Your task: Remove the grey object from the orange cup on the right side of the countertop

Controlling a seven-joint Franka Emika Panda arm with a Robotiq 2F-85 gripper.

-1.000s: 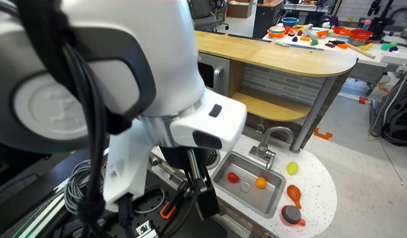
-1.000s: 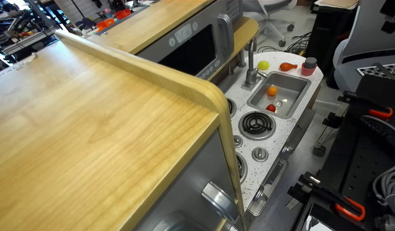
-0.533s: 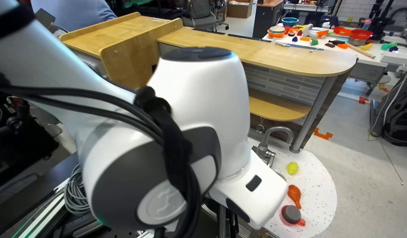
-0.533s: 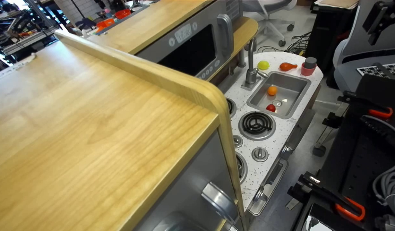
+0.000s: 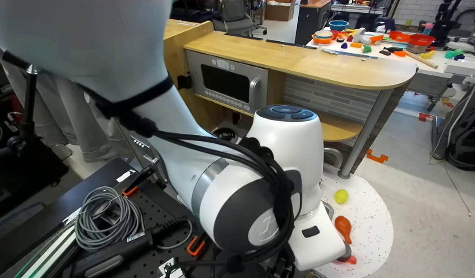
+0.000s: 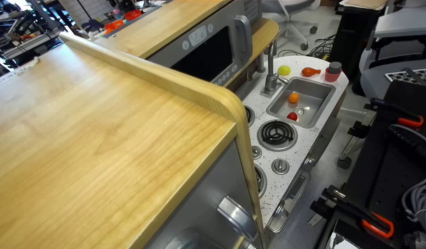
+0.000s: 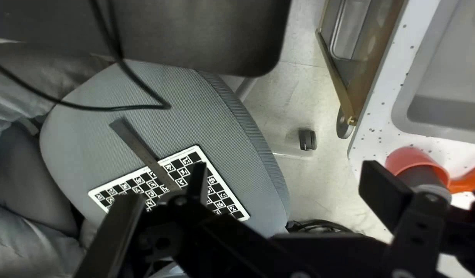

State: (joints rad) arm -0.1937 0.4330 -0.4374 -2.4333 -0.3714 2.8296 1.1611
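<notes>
Wrist view: with jaws spread wide and empty, the gripper [image 7: 285, 178] hangs off to one side of the orange cup [image 7: 409, 156] holding the grey object [image 7: 425, 180], so lowering uncentred might topple both.

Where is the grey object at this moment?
In an exterior view, the grey object sticks out of the orange cup, at upper right, beside the sink.

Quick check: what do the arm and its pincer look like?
The arm is white with a dark grey joint cover, a round pale disc bearing a marking, and a dark button pad. Black cables run along it, plus a black strap. The pincer is black with blocky fingers.
</notes>
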